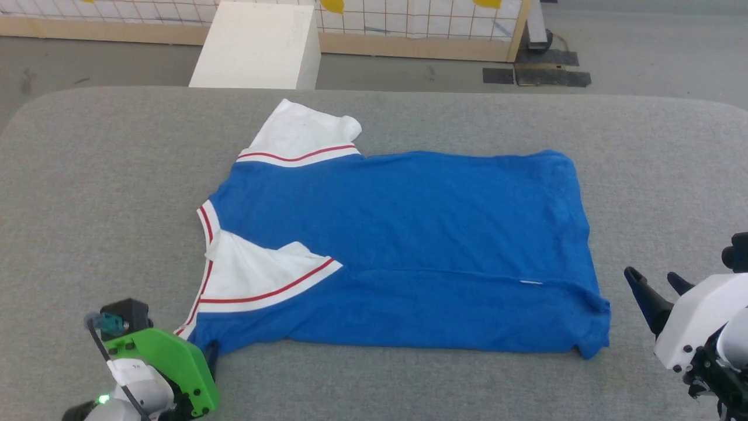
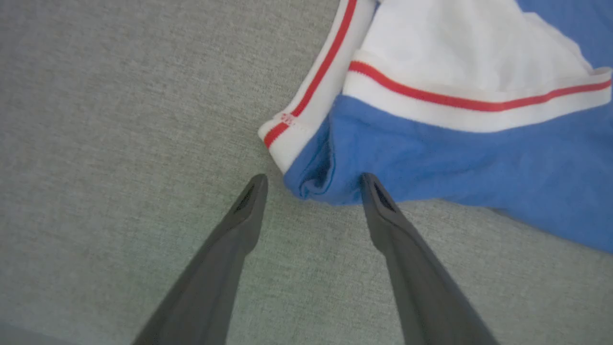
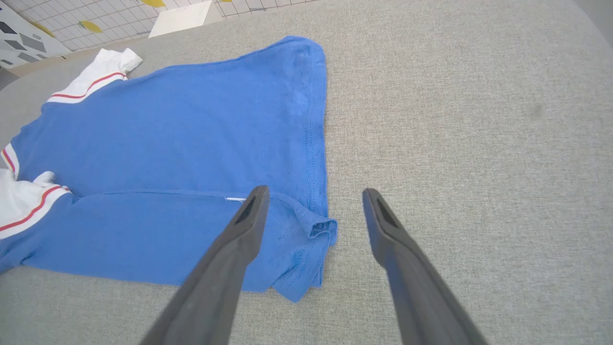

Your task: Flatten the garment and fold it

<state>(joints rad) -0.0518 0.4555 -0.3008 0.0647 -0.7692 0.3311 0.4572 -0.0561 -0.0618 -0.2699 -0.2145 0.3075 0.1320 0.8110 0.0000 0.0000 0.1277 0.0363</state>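
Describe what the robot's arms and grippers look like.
The left gripper has a bright green shell over a white wrist, a black cable, a small dark block with a teal part and a green light. The right gripper has a plain white shell with dark screws. Both carry two long, dark, tapering fingers with a slot near each tip.

The shirt (image 1: pixel 409 234) lies flat on the grey table (image 1: pixel 105 175), royal blue, neck to the left, hem to the right; its near long edge is folded inward; the near sleeve (image 1: pixel 251 275), white with a red stripe, lies on the body; the far sleeve (image 1: pixel 298 137) spreads outward; the near hem corner (image 1: pixel 593 345) is rumpled.
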